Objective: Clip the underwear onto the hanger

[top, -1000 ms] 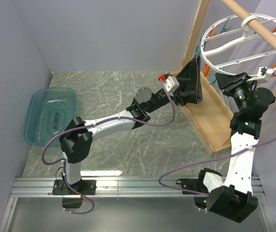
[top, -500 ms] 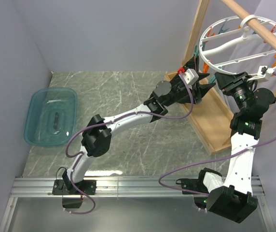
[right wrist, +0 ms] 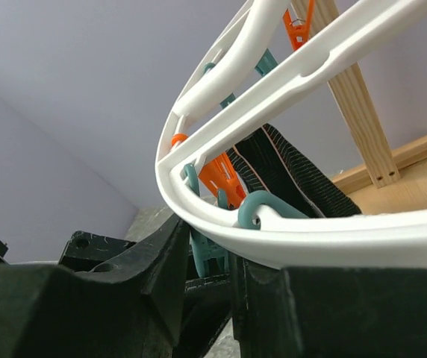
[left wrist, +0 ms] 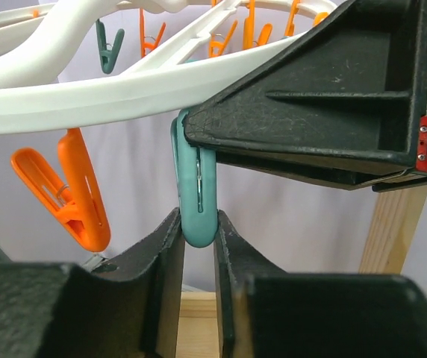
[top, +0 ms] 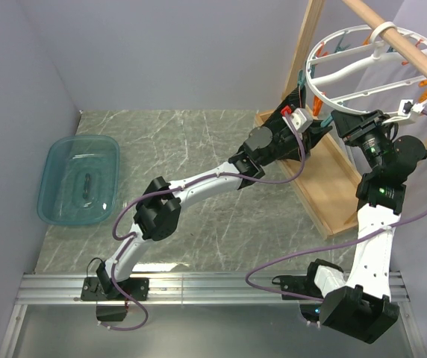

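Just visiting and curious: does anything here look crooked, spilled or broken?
Nothing stands out. The underwear hangs below the rim of the hanger; the right gripper holds that rim, the left gripper pinches a teal clothespin. No spills or damage.

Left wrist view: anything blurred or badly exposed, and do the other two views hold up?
Left wrist view: teal clothespin sharp, left hand dark with little detail. Right wrist view: hanger crisp and bright, right hand nearly black, soft. Top external view: evenly lit, mild glare on the table near edge.
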Controlling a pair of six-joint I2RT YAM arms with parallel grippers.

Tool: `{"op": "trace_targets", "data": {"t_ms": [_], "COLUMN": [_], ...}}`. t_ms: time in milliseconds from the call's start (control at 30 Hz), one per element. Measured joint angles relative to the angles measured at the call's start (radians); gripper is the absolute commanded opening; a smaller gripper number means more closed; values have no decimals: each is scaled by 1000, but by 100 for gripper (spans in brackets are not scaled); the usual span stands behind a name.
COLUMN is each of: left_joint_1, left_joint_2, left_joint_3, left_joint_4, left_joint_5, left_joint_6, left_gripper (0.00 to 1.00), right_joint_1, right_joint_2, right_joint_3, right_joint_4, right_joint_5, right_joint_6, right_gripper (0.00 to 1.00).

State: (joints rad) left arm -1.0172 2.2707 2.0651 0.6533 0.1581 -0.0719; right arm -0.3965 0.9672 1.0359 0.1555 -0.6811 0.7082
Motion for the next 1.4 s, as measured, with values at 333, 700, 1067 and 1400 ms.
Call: {"op": "trace_targets", "data": {"t_ms": [333, 700, 1067, 1400], "left_joint_1": [-1, -1, 0, 2], "left_joint_2": [3, 57, 58, 58], "left_joint_3": [28, 93, 76, 54], "left_joint_4": [16, 40, 89, 128], "left_joint_5": [-10, -20, -43, -50], "left_joint_6": [-2, -1, 4, 5], "left_gripper": [35, 0, 0, 0], "right_joint_1": [23, 30, 44, 50], "right_joint_2": [3, 6, 27, 39], "right_joint_3": [13, 19, 11, -4], "right_joint_4": [-4, -21, 8, 36], "right_joint_5": [-3, 24, 32, 29], "right_joint_6": [-109, -177, -74, -6], "right_gripper": [0, 37, 43, 45]}}
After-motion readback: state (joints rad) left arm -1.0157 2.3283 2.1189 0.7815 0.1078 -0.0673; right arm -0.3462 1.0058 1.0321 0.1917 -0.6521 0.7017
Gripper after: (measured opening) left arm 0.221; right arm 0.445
